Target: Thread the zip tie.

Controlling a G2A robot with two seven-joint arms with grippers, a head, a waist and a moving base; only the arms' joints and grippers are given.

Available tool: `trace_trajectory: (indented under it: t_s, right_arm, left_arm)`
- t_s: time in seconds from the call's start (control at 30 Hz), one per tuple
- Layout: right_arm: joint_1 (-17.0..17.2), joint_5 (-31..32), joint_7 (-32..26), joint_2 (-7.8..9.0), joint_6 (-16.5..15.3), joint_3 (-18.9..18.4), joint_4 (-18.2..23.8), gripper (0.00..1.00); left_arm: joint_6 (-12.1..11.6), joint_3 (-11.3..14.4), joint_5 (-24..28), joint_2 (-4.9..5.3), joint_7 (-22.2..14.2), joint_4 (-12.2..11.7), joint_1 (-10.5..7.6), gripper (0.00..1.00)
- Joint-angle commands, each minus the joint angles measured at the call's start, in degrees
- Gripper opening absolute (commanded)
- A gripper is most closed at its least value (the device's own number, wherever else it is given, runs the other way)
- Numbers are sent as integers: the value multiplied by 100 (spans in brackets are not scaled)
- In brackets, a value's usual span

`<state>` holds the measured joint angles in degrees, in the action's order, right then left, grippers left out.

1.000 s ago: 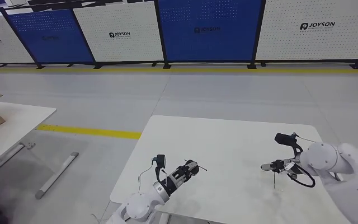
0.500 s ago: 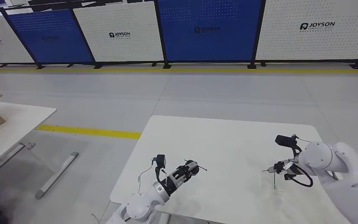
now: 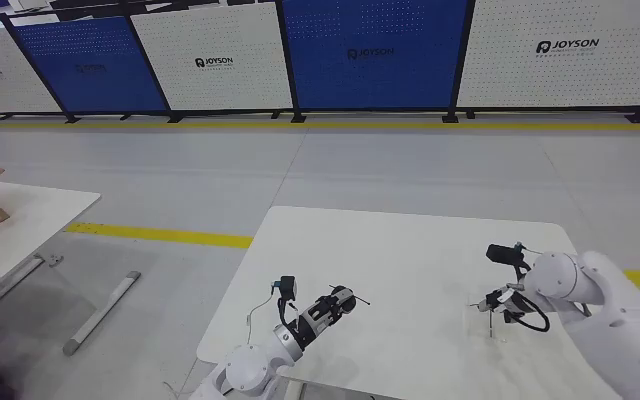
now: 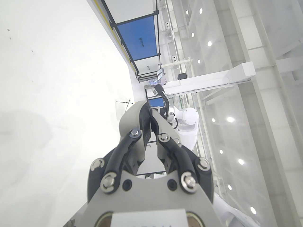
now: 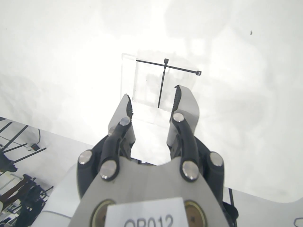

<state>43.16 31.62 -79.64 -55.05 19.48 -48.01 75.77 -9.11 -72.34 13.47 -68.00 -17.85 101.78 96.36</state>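
The right gripper [image 5: 153, 96] stands about half open with nothing in it, low over the white table [image 5: 59, 36]. Just ahead of its fingertips, roughly on the centre line, is the thin tail end of a black zip tie [image 5: 162, 83]. The tie runs straight away from the gripper across a clear stand [image 5: 127, 76] and ends in its square head. At that head a second tie [image 5: 182, 69] crosses it at right angles, its own head out past the stand's edge. I cannot tell whether that tie passes through the head or only lies over it.

Well apart, across the table, the left gripper [image 3: 343, 297] has its fingers pressed together. A black strip [image 3: 360, 299], likely another tie, seems pinched at its tip.

The risks I judge:
- The tail is thin, and a closing finger that meets it first could flick it sideways instead of trapping it.
- The stand looks light, so a low approach could push it and spill both ties.
- Lifting one tie may drag the crossing one along.
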Motion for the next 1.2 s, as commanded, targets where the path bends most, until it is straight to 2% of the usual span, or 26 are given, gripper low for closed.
trace_trajectory:
  t_s: [0.0, 0.63, 1.17]
  right_arm:
    - [-34, 10, 0, -17, 0, 32, -55, 36]
    - [4, 240, 0, -26, 0, 252, -47, 31]
    - [-381, 132, 0, -204, 0, 684, -655, 25]
  left_arm:
    - [0, 0, 0, 0, 0, 0, 0, 0]
    - [0, 0, 0, 0, 0, 0, 0, 0]
    - [0, 0, 0, 0, 0, 0, 0, 0]
